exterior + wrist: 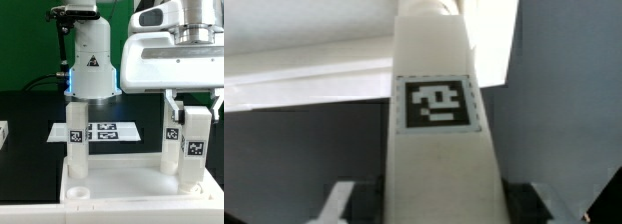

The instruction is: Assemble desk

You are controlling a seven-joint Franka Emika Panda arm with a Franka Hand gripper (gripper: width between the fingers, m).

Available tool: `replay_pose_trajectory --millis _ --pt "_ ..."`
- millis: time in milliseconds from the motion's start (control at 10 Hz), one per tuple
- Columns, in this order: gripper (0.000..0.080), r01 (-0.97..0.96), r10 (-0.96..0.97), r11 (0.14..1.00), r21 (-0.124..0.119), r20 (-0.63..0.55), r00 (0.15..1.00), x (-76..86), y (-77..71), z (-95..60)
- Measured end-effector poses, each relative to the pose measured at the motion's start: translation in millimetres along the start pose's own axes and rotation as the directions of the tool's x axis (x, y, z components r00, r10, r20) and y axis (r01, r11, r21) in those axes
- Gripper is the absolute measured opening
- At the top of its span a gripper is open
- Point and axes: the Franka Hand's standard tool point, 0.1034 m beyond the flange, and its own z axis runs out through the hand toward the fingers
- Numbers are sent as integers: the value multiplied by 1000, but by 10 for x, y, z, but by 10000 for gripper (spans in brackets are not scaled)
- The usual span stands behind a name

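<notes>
The desk's large white rimmed panel [120,185] lies flat at the front. One white tagged leg [75,140] stands upright in the panel's corner socket on the exterior view's left. A second tagged leg [195,145] stands upright at the corner on the exterior view's right. My gripper [195,115] straddles the top of this second leg from above. In the wrist view the leg [441,120] with its square tag fills the middle. My gripper [438,205] has a finger on each side, and a dark strip shows between each finger and the leg. It looks closed on the leg.
The marker board [105,130] lies on the black table behind the panel. The white robot base [92,60] stands at the back. Another white part [3,132] shows at the exterior view's left edge.
</notes>
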Motion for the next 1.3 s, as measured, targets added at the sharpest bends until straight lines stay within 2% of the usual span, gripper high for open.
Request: replay_pose_trajectory --millis 500,700,800,900,1000,1100,1300 --pt "285 14 -14 1000 -1 -36 999 -20 -19 56" --pt "300 13 -13 1000 -6 5 1000 -19 -11 55" --pt "472 1 0 1000 -5 25 1000 50 -13 19" --pt "472 -10 12 1000 -17 92 996 79 12 27" --pt "613 -23 29 999 -34 181 983 143 54 24" --pt "642 -32 40 999 -42 211 977 224 96 24" --pt "647 -46 71 996 -78 363 929 192 188 31"
